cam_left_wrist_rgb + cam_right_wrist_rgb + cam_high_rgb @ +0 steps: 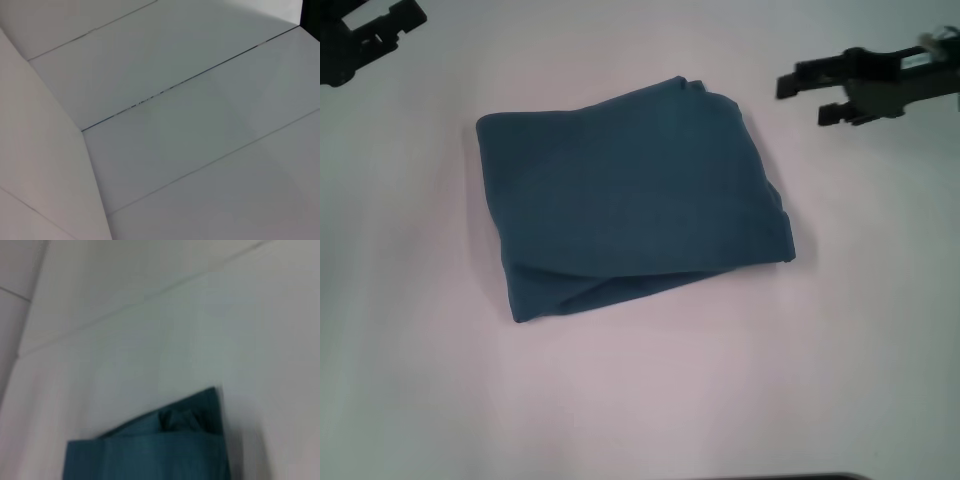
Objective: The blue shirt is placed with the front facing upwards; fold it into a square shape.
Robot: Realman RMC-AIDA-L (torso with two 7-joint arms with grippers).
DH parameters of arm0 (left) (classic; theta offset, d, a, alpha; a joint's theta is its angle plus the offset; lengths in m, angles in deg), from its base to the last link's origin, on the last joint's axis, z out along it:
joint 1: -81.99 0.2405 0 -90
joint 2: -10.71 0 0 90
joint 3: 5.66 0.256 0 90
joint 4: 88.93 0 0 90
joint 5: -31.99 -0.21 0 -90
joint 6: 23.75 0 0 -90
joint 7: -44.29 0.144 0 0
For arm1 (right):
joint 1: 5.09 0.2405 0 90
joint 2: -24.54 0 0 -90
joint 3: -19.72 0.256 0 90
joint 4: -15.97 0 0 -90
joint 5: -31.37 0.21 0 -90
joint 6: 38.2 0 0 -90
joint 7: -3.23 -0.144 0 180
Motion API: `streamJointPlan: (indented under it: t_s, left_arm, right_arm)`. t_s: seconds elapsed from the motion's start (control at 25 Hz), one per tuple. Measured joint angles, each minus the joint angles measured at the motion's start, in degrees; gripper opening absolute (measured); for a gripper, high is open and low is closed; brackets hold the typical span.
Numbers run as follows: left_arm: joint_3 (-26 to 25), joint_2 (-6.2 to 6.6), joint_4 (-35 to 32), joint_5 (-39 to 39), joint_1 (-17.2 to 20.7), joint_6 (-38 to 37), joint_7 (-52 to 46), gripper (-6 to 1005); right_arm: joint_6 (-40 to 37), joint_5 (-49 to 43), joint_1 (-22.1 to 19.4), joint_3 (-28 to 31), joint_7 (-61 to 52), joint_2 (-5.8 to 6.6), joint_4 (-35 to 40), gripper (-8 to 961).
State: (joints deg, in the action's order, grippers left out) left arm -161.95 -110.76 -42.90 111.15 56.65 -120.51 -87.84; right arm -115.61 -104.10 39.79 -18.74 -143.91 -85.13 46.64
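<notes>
A plain white worktop (640, 420) carries one shirt (630, 205), folded into a rough, slightly skewed square near the middle, with bare surface open on all four sides and the widest stretch toward the near edge. Two pincers hang clear of the cloth: the left pincer (365, 35) at the far left corner, its fingers open, and the right pincer (815, 98) just past the shirt's far right corner, fingers spread and empty.
</notes>
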Motion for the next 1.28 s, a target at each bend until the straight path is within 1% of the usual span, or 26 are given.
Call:
streamJointPlan:
  t_s: [0.12, 0.24, 0.36, 0.44, 0.64, 0.72, 1.0, 1.08, 1.28]
  left_arm:
    - [-0.2, 0.25, 0.1, 0.0, -0.3, 0.8, -1.1, 786]
    - [0.0, 1.3, 0.1, 0.0, -0.6, 1.7, -2.6, 786]
    - [0.1, 2.23, 0.1, -0.1, -0.7, 1.8, -2.8, 786]
    - [0.0, 2.41, 0.1, 0.0, -0.8, 1.8, -2.7, 785]
    - [-0.2, 2.43, 0.1, 0.0, -0.5, 1.6, -2.4, 785]
    - [-0.1, 2.44, 0.1, 0.0, -0.4, 1.4, -2.3, 785]
    - [0.0, 2.36, -0.2, 0.0, -0.3, 1.3, -1.2, 786]
    - [0.0, 2.36, -0.2, 0.0, -0.3, 1.3, -1.2, 785]
    - [0.0, 2.29, -0.2, 0.0, -0.4, 0.8, -1.1, 785]
  right_arm:
    - [1.7, -4.1, 3.0, -2.7, -4.1, 0.48, -1.8, 947]
    - [2.3, -7.1, 5.5, -3.5, -6.7, 1.3, -3.7, 948]
    - [2.7, -7.6, 6.6, -3.3, -8.3, 1.19, -3.9, 948]
    - [3.9, -7.5, 7.3, -3.1, -8.9, 0.68, -4.6, 948]
    - [9.0, -7.4, 10.1, -3.3, -9.2, -1.01, -9.2, 948]
    - [10.5, -7.4, 10.8, -3.3, -9.2, -1.48, -10.4, 948]
    - [14.3, -6.7, 11.5, -3.0, -9.8, -3.25, -11.7, 948]
    - [15.2, -6.7, 11.6, -3.1, -9.8, -3.67, -11.9, 948]
    - [16.1, -6.6, 12.1, -3.5, -9.8, -4.02, -13.1, 947]
